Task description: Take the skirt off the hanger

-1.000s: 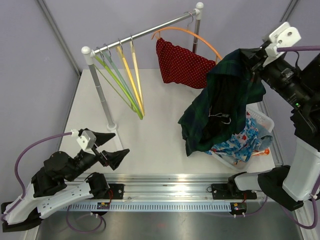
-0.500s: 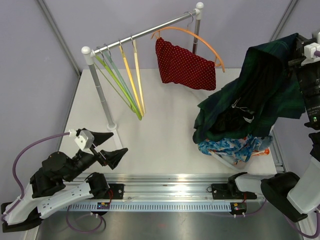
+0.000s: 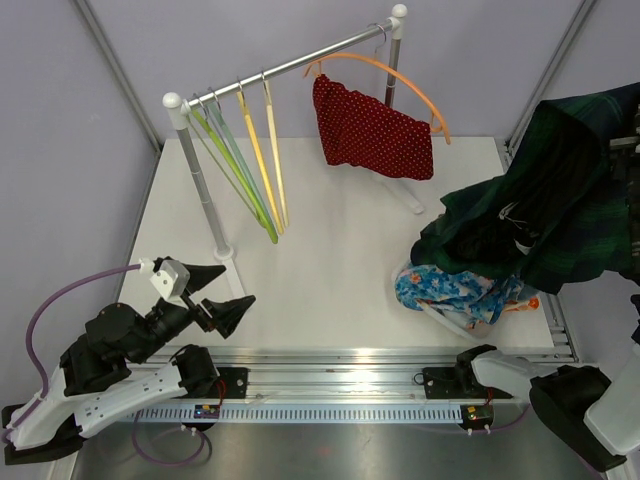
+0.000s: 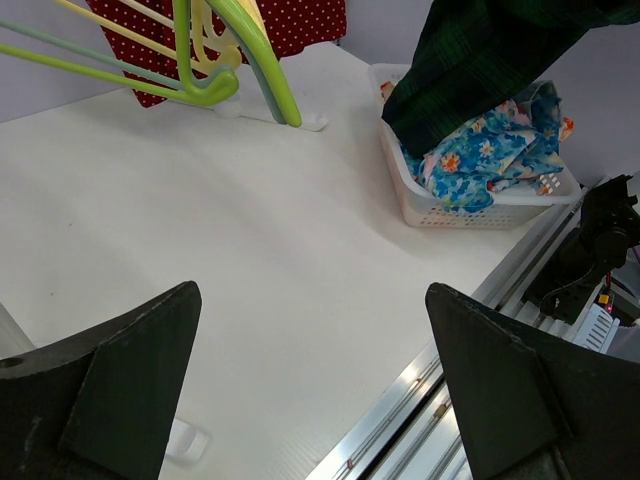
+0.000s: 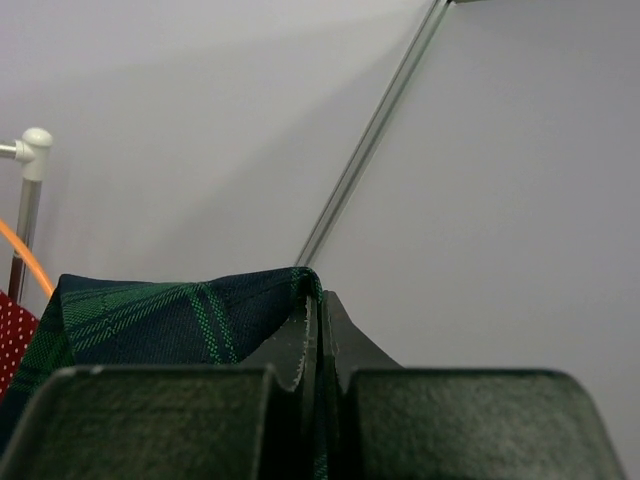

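The right tool [image 5: 320,335], clamped on the plaid skirt [image 3: 545,190], has swung it past the right edge of the bench [image 3: 330,260] — likely hanger-free — while the left tool [image 4: 312,295] idles wide.

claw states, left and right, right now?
Left claw: open, empty.
Right claw: closed on the plaid skirt.

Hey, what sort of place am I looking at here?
Likely a robot lab cell for clothes handling: a table walled by plain panels, a rail with hangers, and a laundry basket.
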